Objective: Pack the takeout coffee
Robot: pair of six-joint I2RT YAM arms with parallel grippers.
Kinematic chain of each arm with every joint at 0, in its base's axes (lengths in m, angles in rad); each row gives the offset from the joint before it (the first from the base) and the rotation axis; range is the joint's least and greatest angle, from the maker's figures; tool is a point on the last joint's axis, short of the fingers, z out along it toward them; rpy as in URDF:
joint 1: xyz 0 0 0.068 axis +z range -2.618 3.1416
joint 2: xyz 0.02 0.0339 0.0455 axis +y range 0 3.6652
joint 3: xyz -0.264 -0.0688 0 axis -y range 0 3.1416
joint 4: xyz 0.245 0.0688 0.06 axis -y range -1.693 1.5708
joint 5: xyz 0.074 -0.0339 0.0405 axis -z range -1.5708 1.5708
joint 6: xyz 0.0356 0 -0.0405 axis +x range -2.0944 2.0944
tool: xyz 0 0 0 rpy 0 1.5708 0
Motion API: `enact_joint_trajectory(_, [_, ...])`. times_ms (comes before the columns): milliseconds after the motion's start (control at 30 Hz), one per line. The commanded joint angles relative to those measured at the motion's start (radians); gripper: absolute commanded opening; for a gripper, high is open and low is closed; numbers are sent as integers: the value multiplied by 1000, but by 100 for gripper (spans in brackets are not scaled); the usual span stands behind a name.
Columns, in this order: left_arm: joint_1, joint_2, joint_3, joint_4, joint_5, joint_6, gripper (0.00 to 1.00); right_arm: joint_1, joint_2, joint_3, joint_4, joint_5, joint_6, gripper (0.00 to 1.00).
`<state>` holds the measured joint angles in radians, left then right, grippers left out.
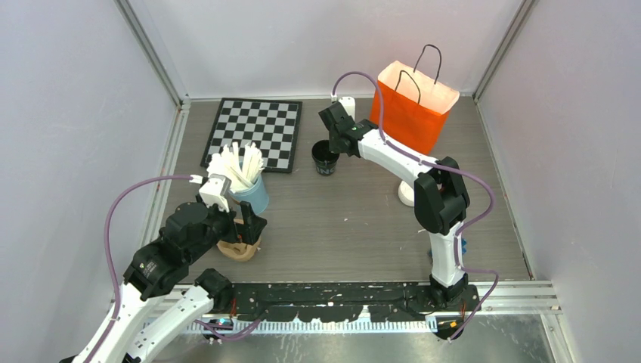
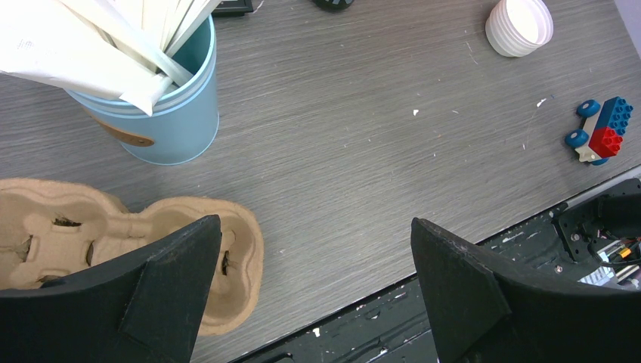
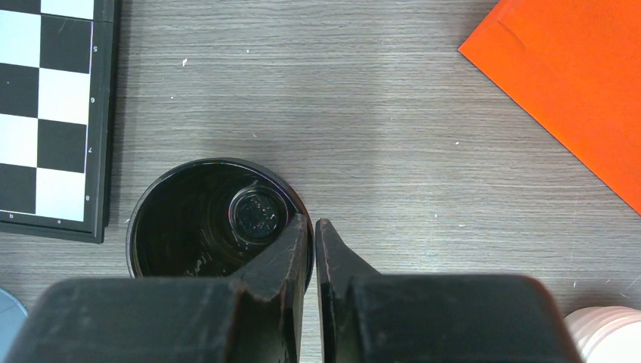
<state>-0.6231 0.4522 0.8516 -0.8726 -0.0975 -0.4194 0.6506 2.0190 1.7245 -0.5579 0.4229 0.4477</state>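
Nearest my bases, my left claw (image 2: 314,227) hangs with its jaws spread wide and nothing between them, well above the table (image 1: 355,227). One of its fingers (image 2: 170,287) is over the end of a brown moulded cup carrier (image 2: 45,227) that lies flat by the near edge. Just beyond the carrier stands a light-blue cup (image 2: 178,121) stuffed with white sticks (image 2: 91,45). Off to the right, near my right arm's base, sits a small toy car of blue and red blocks (image 2: 601,128), and a little farther a ribbed white round stack (image 2: 519,26). Farther out, toward the middle of the table, my right claw (image 3: 312,225) is pinched almost closed on the rim of the black paper cup (image 3: 204,219). One finger is inside the cup and the other outside, with the wall of the cup between them. That cup is upright on the table, uncapped, with its dark inside showing. It stands just beside the near right corner of the chessboard (image 1: 253,132), which lies flat to its left. At the back right stands an orange paper bag (image 1: 412,106), open-topped, with dark loop handles, apart from the cup.
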Motion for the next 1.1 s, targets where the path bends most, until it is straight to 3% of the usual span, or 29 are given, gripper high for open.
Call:
enact_joint_trajectory(0, [4,1,-2,19,-13,-4,98,0,1,37,11,3,-7,13])
enact_joint_trajectory(467, [4,1,-2,20,-14,-4,98,-1,6,34,13,-2,-9,15])
enact_joint_trajectory(667, [4,-2,-2,20,-13,-4,98,-2,2,30,19,-6,-10,12])
enact_joint_trajectory(900, [4,-1,-2,20,-13,-4,98,0,-2,29,25,-18,-17,1])
enact_joint_trajectory(1067, [5,3,-2,21,-12,-4,98,-1,-22,22,39,-39,-17,0])
